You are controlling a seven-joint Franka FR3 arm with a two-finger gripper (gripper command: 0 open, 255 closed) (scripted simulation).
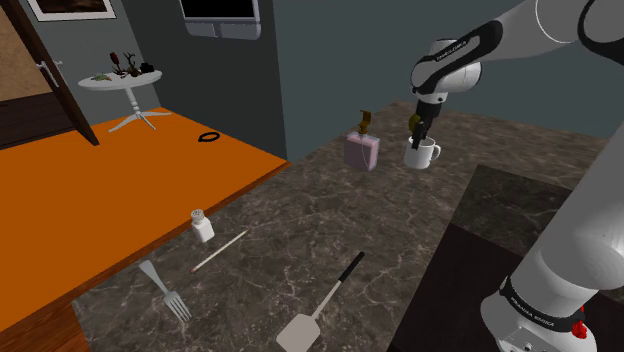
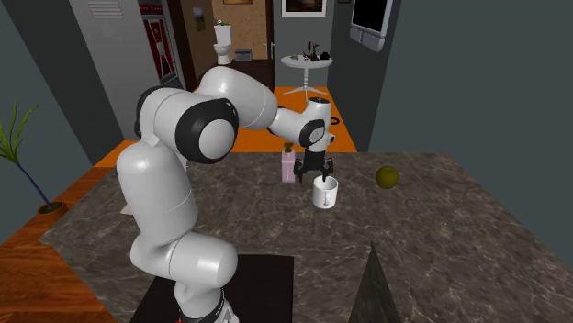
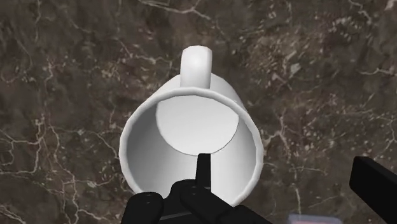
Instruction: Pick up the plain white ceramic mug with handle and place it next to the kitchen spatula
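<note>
A plain white mug (image 1: 424, 154) with a handle stands upright on the dark marble counter (image 1: 300, 215), at its far side. My gripper (image 1: 417, 134) hangs right over it, open. In the wrist view one finger (image 3: 203, 170) reaches into the mug (image 3: 191, 137), while the other finger (image 3: 375, 186) stands well outside its wall, so the gripper (image 3: 289, 177) straddles the rim without clasping it. The mug's handle points away from the fingers. The second exterior view shows the mug (image 2: 325, 194) just below the gripper (image 2: 318, 174). The spatula (image 1: 320, 305), pale blade and black handle, lies near the counter's front edge.
A pink box-shaped bottle (image 1: 362, 150) with a brown top stands close beside the mug. A shaker (image 1: 202, 226), a thin stick (image 1: 220, 250) and a fork (image 1: 166, 291) lie towards the shoulder view's left. An olive ball (image 2: 387, 176) rests on the counter. Orange floor (image 1: 90, 200) lies beyond.
</note>
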